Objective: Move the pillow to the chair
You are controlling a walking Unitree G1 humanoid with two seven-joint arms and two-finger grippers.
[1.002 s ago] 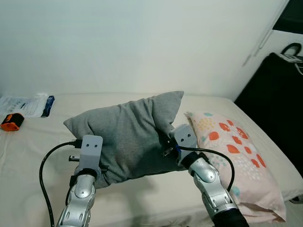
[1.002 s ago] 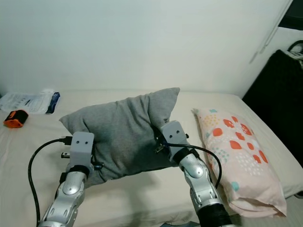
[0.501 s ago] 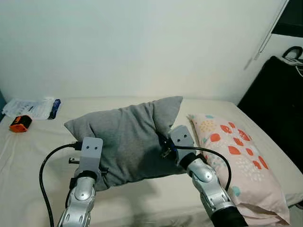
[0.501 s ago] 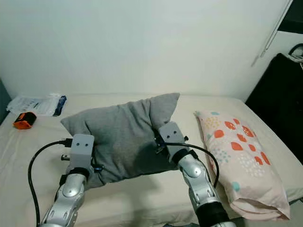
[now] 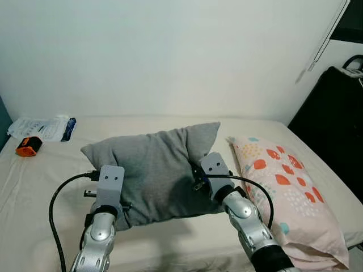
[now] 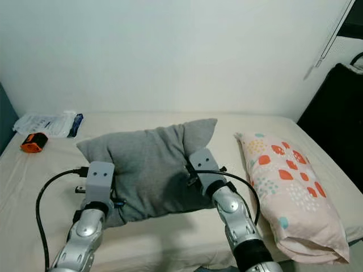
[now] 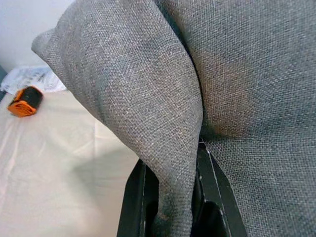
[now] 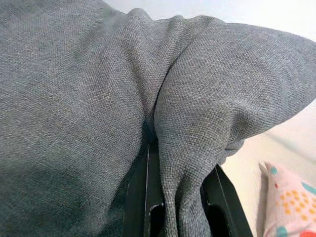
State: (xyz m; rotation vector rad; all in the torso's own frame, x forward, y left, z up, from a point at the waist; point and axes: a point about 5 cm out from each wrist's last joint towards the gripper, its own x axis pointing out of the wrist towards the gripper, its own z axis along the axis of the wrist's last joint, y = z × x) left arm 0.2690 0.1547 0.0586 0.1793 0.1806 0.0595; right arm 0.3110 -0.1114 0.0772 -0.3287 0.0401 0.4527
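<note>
Grey pillow (image 5: 150, 170) held above the bed (image 5: 39, 181), left gripper (image 7: 170, 197) and right gripper (image 8: 180, 195) each clamped on only a pinched fold of cover, so fabric could slip free while carrying it to the chair.

The cream-sheeted bed (image 5: 34, 187) carries a patterned pillow (image 5: 283, 192) along its right edge, an orange object (image 5: 25, 146) and plastic packets (image 5: 39, 127) at its far left corner.

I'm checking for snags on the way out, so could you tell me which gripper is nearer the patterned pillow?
Right. The right gripper pinches the grey pillow at its edge beside the patterned pillow; the left gripper grips the far edge.
</note>
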